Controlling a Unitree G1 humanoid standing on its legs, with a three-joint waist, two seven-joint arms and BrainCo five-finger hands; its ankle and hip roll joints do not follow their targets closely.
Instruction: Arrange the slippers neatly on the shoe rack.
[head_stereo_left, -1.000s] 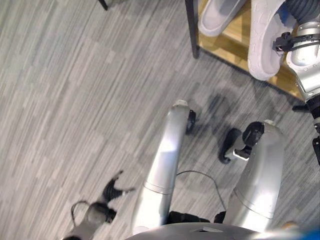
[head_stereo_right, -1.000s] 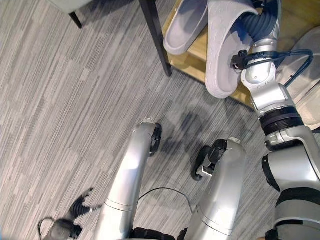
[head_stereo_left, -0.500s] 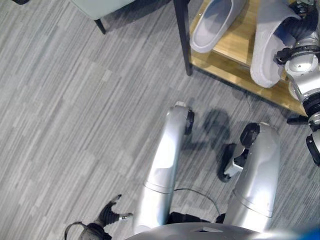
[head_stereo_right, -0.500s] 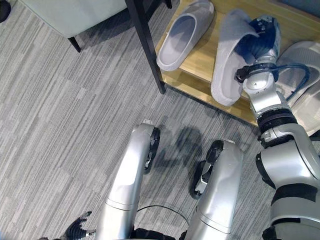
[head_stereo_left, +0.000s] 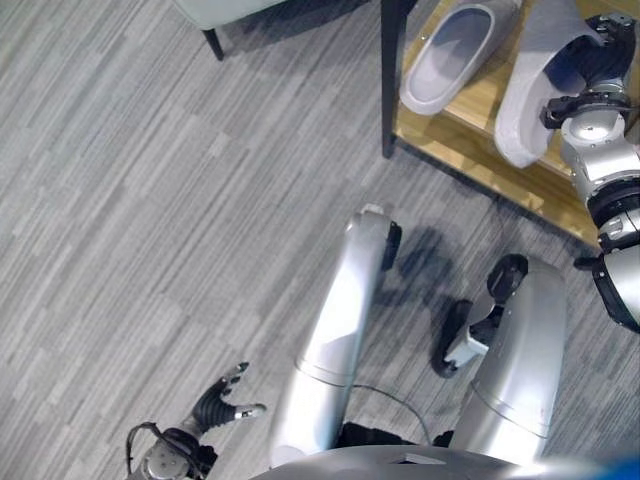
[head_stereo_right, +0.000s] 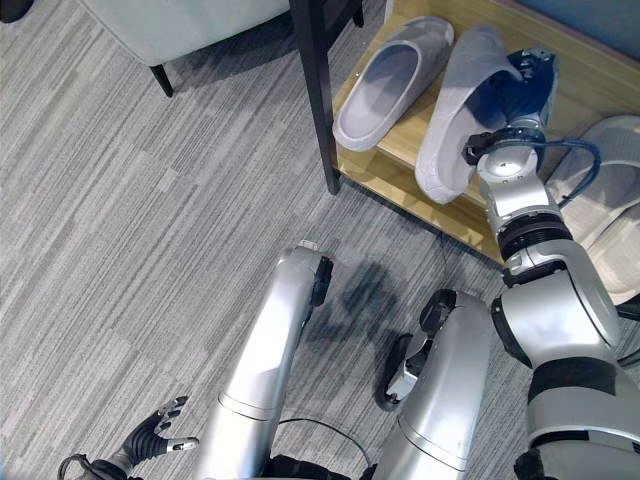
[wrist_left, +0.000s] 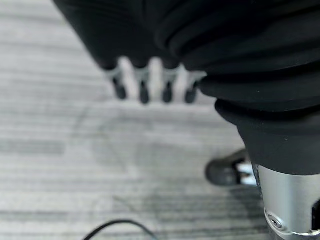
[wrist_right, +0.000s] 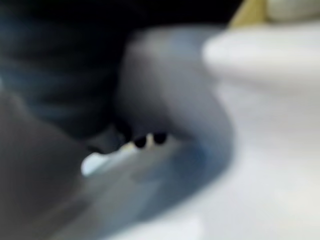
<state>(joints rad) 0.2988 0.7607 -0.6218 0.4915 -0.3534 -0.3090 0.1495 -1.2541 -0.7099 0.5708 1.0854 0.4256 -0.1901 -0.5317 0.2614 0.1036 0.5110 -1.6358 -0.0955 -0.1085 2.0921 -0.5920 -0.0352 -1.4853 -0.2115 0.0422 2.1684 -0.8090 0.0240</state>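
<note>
The wooden shoe rack shelf (head_stereo_right: 400, 165) carries a grey slipper (head_stereo_right: 390, 84) lying flat by the black post (head_stereo_right: 318, 95); a second slipper (head_stereo_right: 455, 115) lies beside it; the rack stands on grey striped carpet floor (head_stereo_right: 120, 220).

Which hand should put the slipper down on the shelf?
The right hand. It is already tucked inside the grey slipper over the wooden shelf, beside the other slipper. The left hand hangs low by the floor, open, far from the rack.
</note>
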